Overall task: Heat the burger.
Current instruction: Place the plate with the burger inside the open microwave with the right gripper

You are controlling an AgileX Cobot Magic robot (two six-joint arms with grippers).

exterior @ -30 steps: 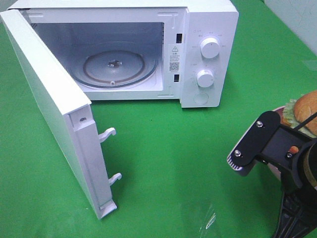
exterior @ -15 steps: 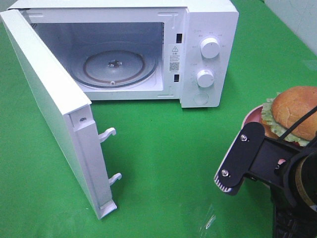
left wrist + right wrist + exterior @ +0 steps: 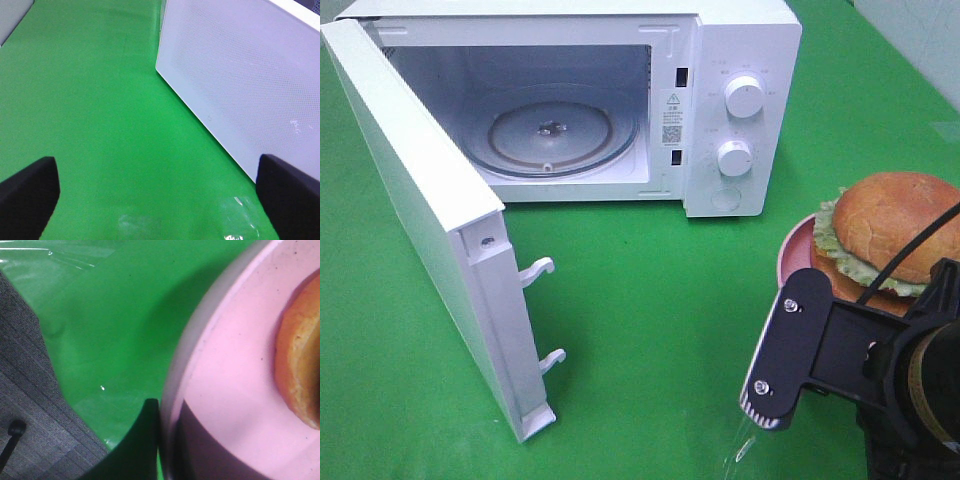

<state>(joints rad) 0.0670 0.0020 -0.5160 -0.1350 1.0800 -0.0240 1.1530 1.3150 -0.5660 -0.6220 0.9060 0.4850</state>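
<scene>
My right gripper (image 3: 166,447) is clamped tight on the rim of the pink plate (image 3: 794,256). The burger (image 3: 895,225) sits on that plate just beyond my fingertips, near the bench's right edge. My left gripper (image 3: 159,200) gapes wide, holding nothing.

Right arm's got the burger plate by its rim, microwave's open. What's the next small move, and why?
Probably carry the pink plate, kept level, left toward the open microwave: the right end effector is shut on its rim, the burger sits on it, the door stands open and the turntable is bare.
</scene>
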